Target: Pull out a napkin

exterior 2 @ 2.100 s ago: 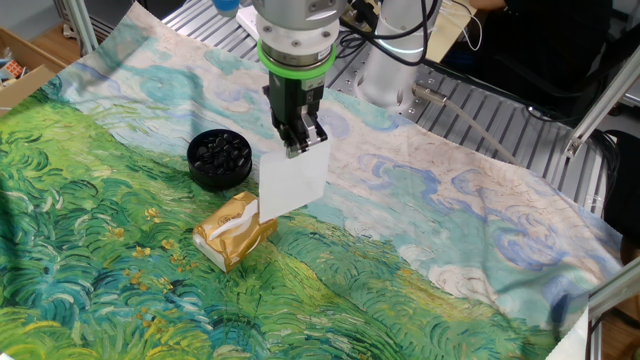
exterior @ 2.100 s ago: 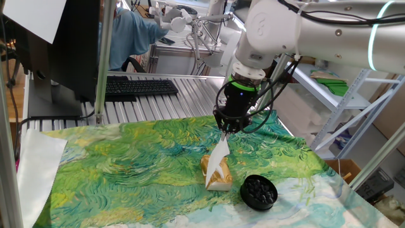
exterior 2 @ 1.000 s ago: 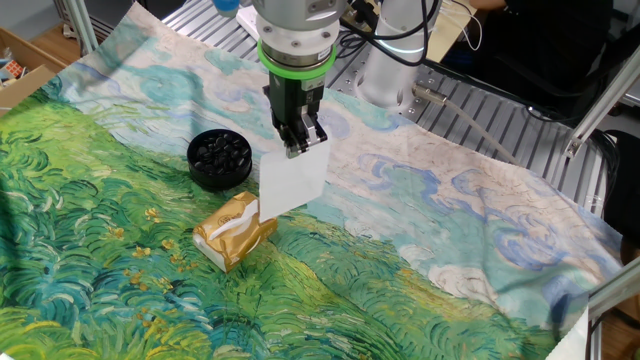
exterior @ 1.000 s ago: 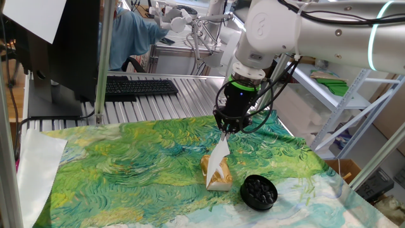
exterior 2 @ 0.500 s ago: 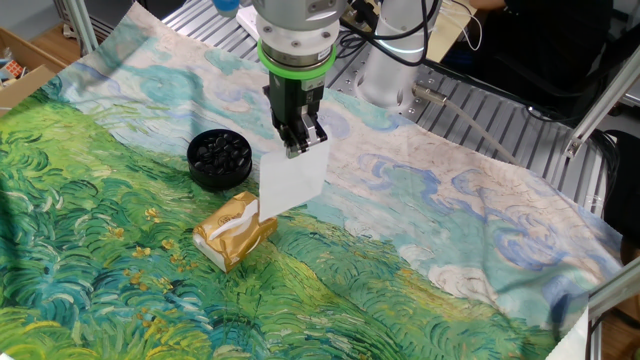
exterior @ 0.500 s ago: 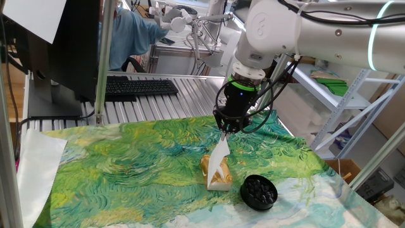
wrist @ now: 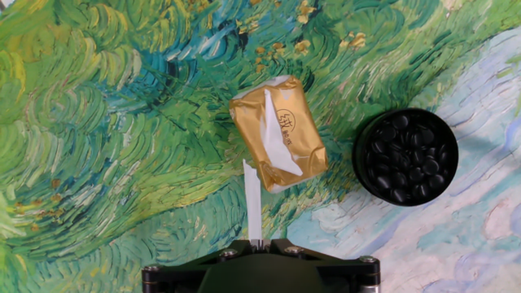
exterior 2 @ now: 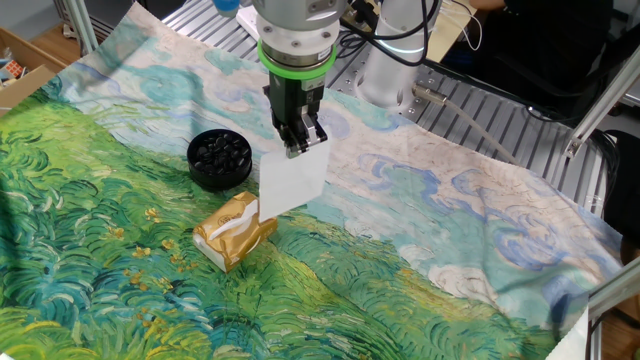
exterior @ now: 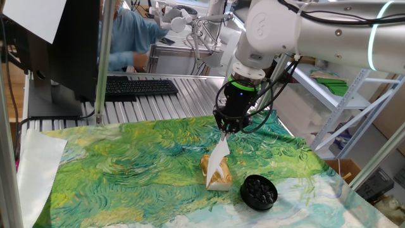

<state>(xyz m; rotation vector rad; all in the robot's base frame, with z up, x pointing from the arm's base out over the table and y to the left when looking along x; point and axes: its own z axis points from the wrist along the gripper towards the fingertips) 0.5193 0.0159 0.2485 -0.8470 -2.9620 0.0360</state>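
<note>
The tan-yellow rectangular tissue pack (wrist: 278,132) carries a small dark round mark with lettering on its top face, seen at the centre of the hand view, but the writing is too small to read. Nothing on the table has shifted since the earlier pictures: pack, jar and arm sit just as they did.

The two-finger gripper (exterior 2: 297,148), below the arm's green ring in the upper middle of the other fixed view, is clamped on the top edge of the thin white tissue napkin (exterior 2: 291,183). The sheet hangs straight down from the fingertips, lifted above the pack; in one fixed view the napkin (exterior: 219,158) narrows to a point at the gripper (exterior: 226,132), and its lower edge seems to reach the pack's slit, though that is hard to make out.

A round black jar (wrist: 404,156) of dark pellets stands just beside the pack, on the green and blue painted cloth (exterior 2: 120,250).
</note>
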